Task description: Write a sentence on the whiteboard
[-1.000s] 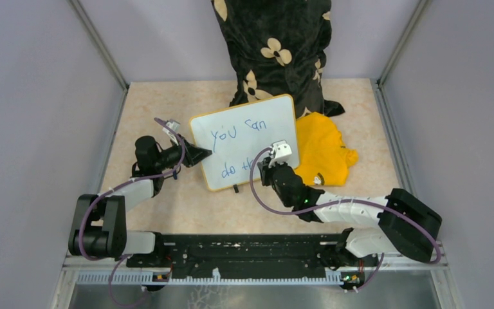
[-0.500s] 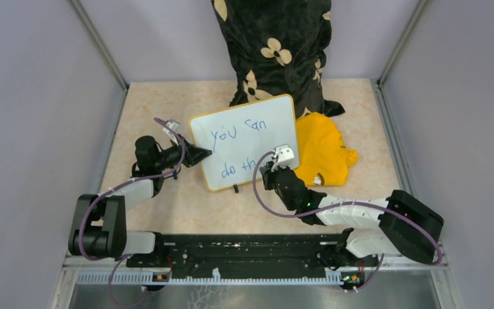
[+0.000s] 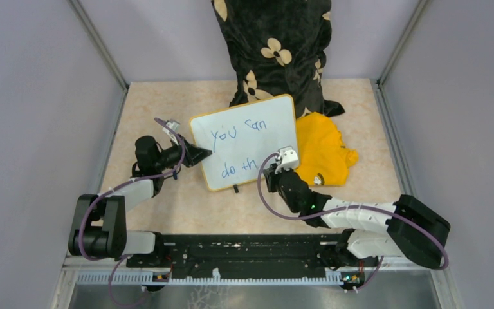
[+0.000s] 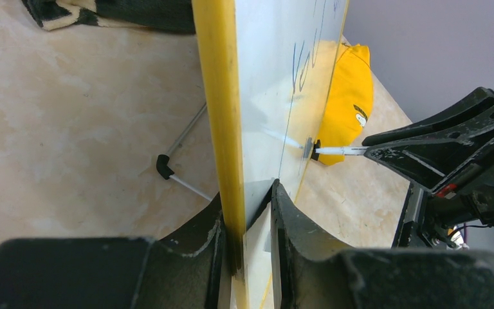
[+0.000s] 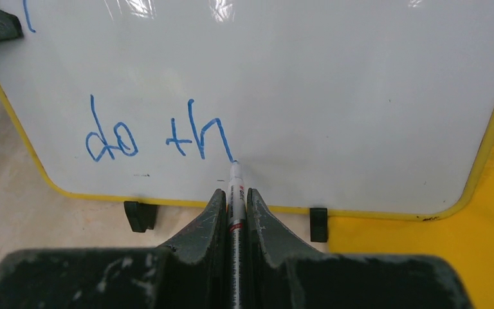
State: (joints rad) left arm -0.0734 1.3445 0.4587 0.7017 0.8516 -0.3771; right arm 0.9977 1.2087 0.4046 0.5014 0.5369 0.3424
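The whiteboard [image 3: 251, 129], white with a thin yellow frame, stands tilted on the table. My left gripper [image 3: 201, 154] is shut on its left edge; in the left wrist view the jaws [image 4: 247, 196] pinch the yellow frame [image 4: 222, 96]. The sentence in blue reads "you can" [image 3: 238, 132] above "do th" [image 5: 161, 132]. My right gripper [image 5: 235, 196] is shut on a white marker [image 5: 235, 190]. The marker's tip touches the board at the foot of the "h". In the top view the right gripper [image 3: 273, 170] sits at the board's lower right.
A yellow cloth [image 3: 325, 151] lies right of the board, close to my right wrist. A black floral fabric [image 3: 276, 51] hangs behind the board. Two black clips [image 5: 138, 215] sit on the board's lower edge. A thin stand leg [image 4: 180, 161] shows behind it. Grey walls enclose the table.
My right gripper with the marker has shifted slightly down the board. The left gripper and the board have not moved.
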